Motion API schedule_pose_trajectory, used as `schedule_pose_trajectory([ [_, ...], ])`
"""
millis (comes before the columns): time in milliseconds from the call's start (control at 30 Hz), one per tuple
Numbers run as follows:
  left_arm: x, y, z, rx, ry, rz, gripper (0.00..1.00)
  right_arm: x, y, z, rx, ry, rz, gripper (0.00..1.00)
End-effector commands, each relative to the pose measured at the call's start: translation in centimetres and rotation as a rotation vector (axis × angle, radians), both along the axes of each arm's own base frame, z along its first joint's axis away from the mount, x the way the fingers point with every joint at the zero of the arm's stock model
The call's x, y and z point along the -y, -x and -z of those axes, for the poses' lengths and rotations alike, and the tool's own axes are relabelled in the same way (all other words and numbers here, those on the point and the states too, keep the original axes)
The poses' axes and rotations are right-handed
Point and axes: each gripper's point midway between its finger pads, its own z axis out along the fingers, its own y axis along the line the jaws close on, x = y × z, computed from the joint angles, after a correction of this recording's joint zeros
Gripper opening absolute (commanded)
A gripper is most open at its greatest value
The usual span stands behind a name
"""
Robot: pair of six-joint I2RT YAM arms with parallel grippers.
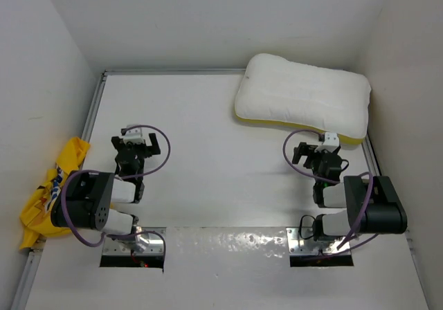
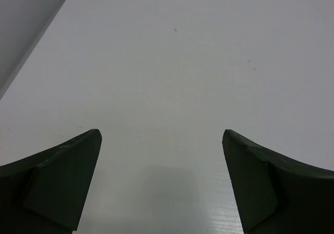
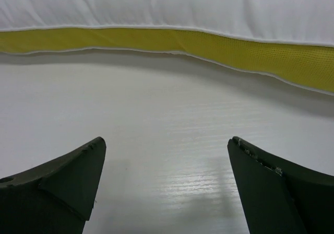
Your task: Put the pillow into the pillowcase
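Fingers of the left gripper (image 2: 160, 140) are spread wide apart, and nothing is held or touched between them; only the bare white tabletop (image 2: 172, 61) is seen beneath. The right gripper (image 3: 167, 142) is likewise fully parted and empty, with its fingertips kept clear of everything around them.

Just ahead of the right gripper, the large plump white rectangular pillow (image 3: 167, 4) is laid flat, and its long yellow mesh side band is turned towards the fingers. A narrow strip of tabletop is left between the two. From above, the pillow (image 1: 304, 102) is seen in the far right corner, close to the back wall and nearly against the right wall.

The bright yellow thin fabric pillowcase (image 1: 55, 189) is found crumpled at the tabletop's left edge, pressed against the left wall (image 1: 41, 81) and just beside the left arm's base. Blue printing can be made out on its folds. It is well apart from the pillow, with the left arm between them.

A thin metal rail (image 1: 92, 116) is run along the left edge, and a similar one along the far edge. Between the two grippers, and ahead of the left gripper up to the far rail, a wide stretch of white tabletop is left open.
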Motion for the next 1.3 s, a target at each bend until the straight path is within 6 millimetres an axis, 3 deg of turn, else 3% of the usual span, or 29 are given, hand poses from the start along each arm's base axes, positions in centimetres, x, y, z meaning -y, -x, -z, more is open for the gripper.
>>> schedule_pose_trajectory([
  [0,0.1,-0.8,-1.9,0.062,-0.003,0.009,1.00,-1.5,2.3,1.8,-0.090,0.003,-0.089,0.99],
  [33,0.1,-0.8,-1.9,0.062,-0.003,0.009,1.00,-1.5,0.0,-0.4,-0.065,0.009,-0.103,0.99],
  [100,0.1,-0.8,-1.9,0.062,-0.003,0.009,1.00,-1.7,-1.4,-1.9,-0.101,-0.014,-0.108,0.99],
  [167,0.7,-0.8,-2.0,0.056,-0.033,0.055,1.00,-3.1,-3.8,-5.7,-0.074,-0.036,-0.188,0.99],
  [200,1.7,-2.1,-3.7,0.067,-0.038,0.111,1.00,-3.8,-4.1,-6.3,-0.095,-0.040,-0.231,0.99],
  [233,2.0,-1.9,-3.2,-0.059,-0.085,0.156,1.00,-4.9,-6.3,-10.0,-0.038,0.007,-0.287,0.99],
  [267,2.9,-2.8,-4.4,-0.092,-0.126,0.221,1.00,-5.7,-7.1,-11.5,-0.034,0.055,-0.319,0.99],
  [300,4.1,-5.8,-10.8,-0.011,-0.167,0.295,1.00,-6.2,-7.8,-12.3,-0.055,0.135,-0.339,0.99],
  [333,3.9,-7.0,-10.8,-0.087,-0.195,0.298,1.00,-6.1,-9.2,-15.2,-0.071,0.350,-0.374,0.99],
  [367,3.0,-7.0,-9.1,-0.235,-0.248,0.290,1.00,-6.2,-10.3,-14.9,-0.153,0.556,-0.289,0.99],
  [400,-0.2,-9.1,-11.7,-0.254,-0.311,0.129,1.00,-5.5,-11.8,-18.5,-0.165,0.827,-0.264,0.99],
  [433,-2.2,-8.1,-10.4,-0.391,-0.349,0.063,1.00,-6.8,-13.2,-17.1,-0.239,1.002,-0.255,0.99],
  [467,-6.3,-8.8,-13.7,-0.387,-0.330,-0.058,1.00,-4.4,-13.7,-19.1,-0.297,1.136,-0.051,0.99],
  [533,-9.4,-8.5,-13.3,-0.474,-0.192,-0.053,1.00,-5.6,-16.9,-24.2,-0.166,1.105,0.082,0.99],
  [567,-13.2,-6.8,-14.5,-0.522,-0.059,-0.129,1.00,-6.6,-18.2,-23.7,-0.156,1.052,0.033,0.99],
  [600,-13.7,-6.9,-12.2,-0.601,0.039,-0.104,0.95,-10.2,-19.2,-23.1,-0.115,0.903,-0.179,0.99],
  [633,-14.0,-4.5,-10.2,-0.746,0.121,-0.129,0.81,-11.9,-19.4,-22.5,-0.099,0.827,-0.282,0.99],
  [667,-15.5,-4.3,-11.0,-0.780,0.134,-0.169,0.49,-13.2,-19.6,-22.0,-0.077,0.762,-0.344,0.97],
  [700,-16.8,-3.3,-8.4,-0.899,0.128,-0.232,0.43,-14.8,-19.8,-22.0,-0.036,0.674,-0.383,0.74],
  [767,-17.1,-0.3,-5.6,-1.025,0.122,-0.278,0.57,-16.5,-19.7,-20.3,-0.051,0.606,-0.433,0.64],
  [800,-18.0,1.0,-6.1,-1.021,0.074,-0.346,0.67,-17.2,-19.5,-18.8,-0.085,0.552,-0.449,0.66],
  [833,-18.7,1.2,-6.0,-0.993,0.042,-0.383,0.75,-18.3,-19.2,-18.2,-0.096,0.517,-0.480,0.79],
  [867,-19.0,3.3,-4.9,-1.026,0.013,-0.435,0.93,-18.8,-18.9,-17.3,-0.117,0.475,-0.490,0.82],
  [900,-19.3,4.0,-4.2,-1.040,0.009,-0.452,0.98,-19.1,-18.5,-16.1,-0.141,0.458,-0.508,0.83],
  [967,-20.5,6.7,-1.8,-1.104,0.065,-0.504,1.00,-19.9,-17.9,-14.9,-0.156,0.417,-0.534,0.85],
  [1067,-22.4,8.8,1.6,-1.169,0.170,-0.554,1.00,-20.4,-16.8,-13.2,-0.181,0.351,-0.549,0.85],
  [1267,-24.7,6.9,1.8,-1.075,0.112,-0.585,0.98,-20.9,-15.2,-11.4,-0.224,0.287,-0.568,0.83],
])
